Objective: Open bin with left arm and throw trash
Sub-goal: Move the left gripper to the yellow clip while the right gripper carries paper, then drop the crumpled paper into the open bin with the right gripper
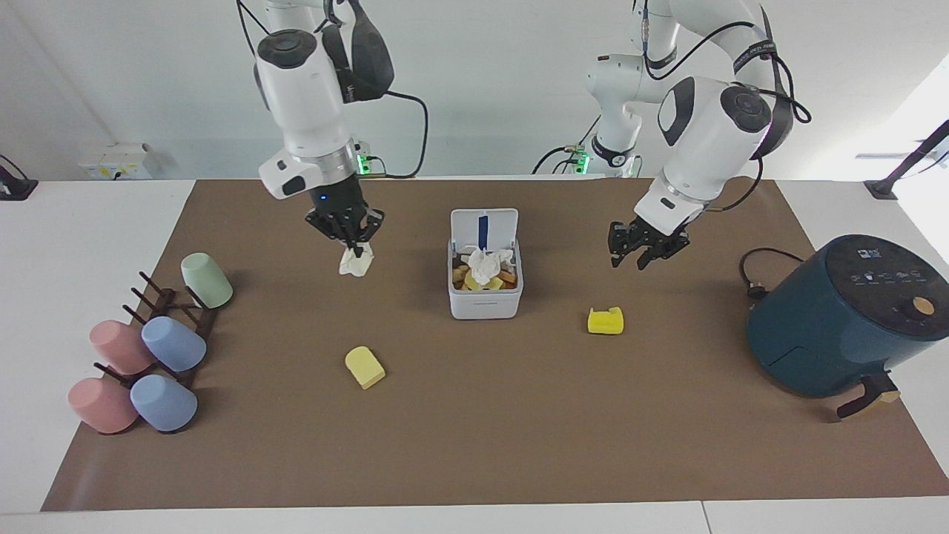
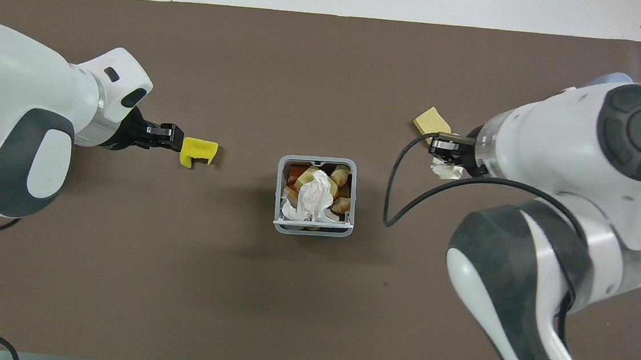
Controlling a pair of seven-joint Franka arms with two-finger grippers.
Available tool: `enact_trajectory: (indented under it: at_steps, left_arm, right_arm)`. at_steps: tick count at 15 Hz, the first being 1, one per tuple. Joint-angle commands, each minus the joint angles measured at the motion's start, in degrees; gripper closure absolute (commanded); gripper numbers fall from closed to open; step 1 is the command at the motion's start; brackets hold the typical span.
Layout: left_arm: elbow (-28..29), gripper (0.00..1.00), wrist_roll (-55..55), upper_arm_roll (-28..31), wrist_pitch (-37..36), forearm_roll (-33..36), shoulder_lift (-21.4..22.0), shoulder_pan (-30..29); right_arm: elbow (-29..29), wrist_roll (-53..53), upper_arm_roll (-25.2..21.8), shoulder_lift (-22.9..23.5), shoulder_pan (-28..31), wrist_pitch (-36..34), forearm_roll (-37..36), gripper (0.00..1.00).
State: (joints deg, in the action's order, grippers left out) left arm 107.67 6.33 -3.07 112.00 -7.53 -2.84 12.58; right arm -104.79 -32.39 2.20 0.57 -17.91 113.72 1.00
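Bin [image 1: 485,285] sits mid-worktop, lid up, already heaped with scraps. Right gripper [image 1: 354,239] pinches the paper wad [image 1: 356,262] in the air, at nine o'clock from the bin in the facing view. Carry it squarely over the opening before releasing. Left gripper [image 1: 643,251], fingers spread and empty, hangs over the worktop at three o'clock from the bin.
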Motion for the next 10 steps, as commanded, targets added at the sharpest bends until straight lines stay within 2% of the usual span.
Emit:
enact_trajectory:
  at_steps: [1, 4, 7, 10]
  left_arm:
    - [1.57, 0.0, -0.53, -0.45, 4.43, 2.17, -2.33, -1.6]
    - [3.5, 0.0, -0.35, -0.45, 11.28, 2.26, -6.9, -1.33]
    - [6.58, 0.0, -0.44, -0.45, 20.95, 2.35, -11.99, -0.46]
    - [6.58, 0.0, -0.09, -0.45, 25.79, 2.61, -16.66, 1.57]
  right_arm:
    - [-0.76, -4.25, -0.09, 1.01, -4.04, 3.26, 0.75, 1.0]
    - [-0.59, -6.54, -0.09, 3.64, -8.8, 7.03, 5.4, 1.0]
    - [-0.85, -6.45, 0.0, 6.63, -14.33, 10.2, 5.68, 1.0]
    - [-2.86, -6.45, 0.08, 6.99, -15.04, 14.5, 5.76, 1.0]
